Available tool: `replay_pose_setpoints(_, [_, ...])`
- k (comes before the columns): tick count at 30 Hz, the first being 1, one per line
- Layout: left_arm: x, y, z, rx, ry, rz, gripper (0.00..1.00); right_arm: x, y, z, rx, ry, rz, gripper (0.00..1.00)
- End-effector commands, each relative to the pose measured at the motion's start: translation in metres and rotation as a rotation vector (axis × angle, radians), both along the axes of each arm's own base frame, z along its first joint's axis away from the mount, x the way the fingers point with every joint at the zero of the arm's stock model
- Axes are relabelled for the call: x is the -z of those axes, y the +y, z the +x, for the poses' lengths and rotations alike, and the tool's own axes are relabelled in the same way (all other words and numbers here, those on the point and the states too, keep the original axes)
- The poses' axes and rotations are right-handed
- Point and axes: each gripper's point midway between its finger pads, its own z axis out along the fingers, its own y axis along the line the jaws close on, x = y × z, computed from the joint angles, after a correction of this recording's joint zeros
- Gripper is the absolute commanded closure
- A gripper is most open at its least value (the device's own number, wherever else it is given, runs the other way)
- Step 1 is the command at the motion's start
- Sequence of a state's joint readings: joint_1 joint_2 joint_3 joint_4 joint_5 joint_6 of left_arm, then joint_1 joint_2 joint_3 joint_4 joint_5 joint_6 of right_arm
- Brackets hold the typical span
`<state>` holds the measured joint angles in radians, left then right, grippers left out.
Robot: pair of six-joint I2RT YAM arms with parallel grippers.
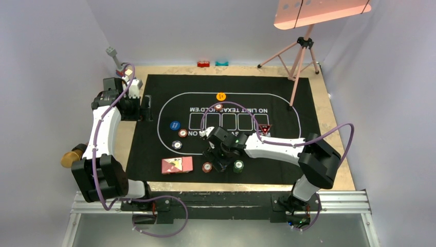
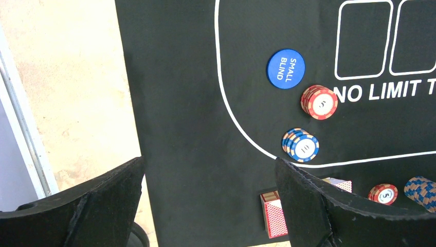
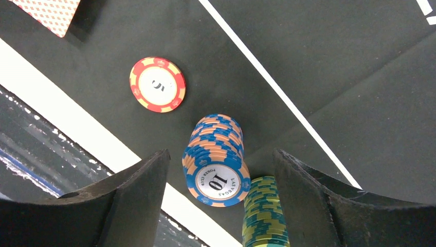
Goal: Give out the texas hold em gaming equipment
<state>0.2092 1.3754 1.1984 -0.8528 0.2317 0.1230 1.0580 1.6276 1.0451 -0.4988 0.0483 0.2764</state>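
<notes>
Black fingers of the right tool (image 3: 220, 154) stand released on either side of a tall stack of blue chips (image 3: 216, 164) marked 10, a gap showing on both sides, so nothing is grasped. Just beside that stack, toward the tool's right finger, rises a stack of green chips (image 3: 265, 211); whether it touches the finger I cannot tell. Both stand on the black mat (image 3: 334, 77), close to its near edge. Off to the tool's left a single red chip (image 3: 157, 84) marked 5 lies flat, and farther the same way a pack of red-backed cards (image 1: 176, 165), apart from the chip. Farther up, the left tool (image 2: 211, 206) hangs released over the mat's left part, fingers wide apart with nothing between them. Ahead of it lie a short blue-and-white chip stack (image 2: 301, 145), then a red chip stack (image 2: 319, 102), then the blue disc (image 2: 286, 68) printed SMALL BLIND, each apart from the others, all inside the white oval line (image 2: 226, 103). Beyond the right tool and to its right, the dark triangle marker (image 1: 265, 129) lies by the printed card boxes (image 1: 231, 121), and the orange disc (image 1: 221, 96) sits at the oval's far rim. Past the mat's far edge, on the wooden surface (image 1: 324, 98), sit a red toy block (image 1: 203, 64) and a teal toy block (image 1: 221, 63).
</notes>
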Motion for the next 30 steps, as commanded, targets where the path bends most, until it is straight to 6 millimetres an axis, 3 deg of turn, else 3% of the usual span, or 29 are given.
replay_pose_setpoints(1, [-0.010,0.002,0.007,0.001,-0.050,0.000,0.00,-0.009,0.006,0.001,-0.004,-0.005,0.052,0.25])
replay_pose_setpoints(18, [-0.015,0.003,0.007,0.001,-0.061,0.008,0.00,0.005,-0.006,0.006,0.018,0.009,0.012,0.55])
replay_pose_setpoints(23, [-0.014,0.003,0.007,0.001,-0.059,0.009,0.00,-0.012,-0.001,0.009,0.018,-0.005,0.045,0.68])
replay_pose_setpoints(30, [-0.014,0.003,0.008,0.003,-0.060,0.009,0.00,-0.061,0.011,0.026,0.087,-0.066,0.125,0.90])
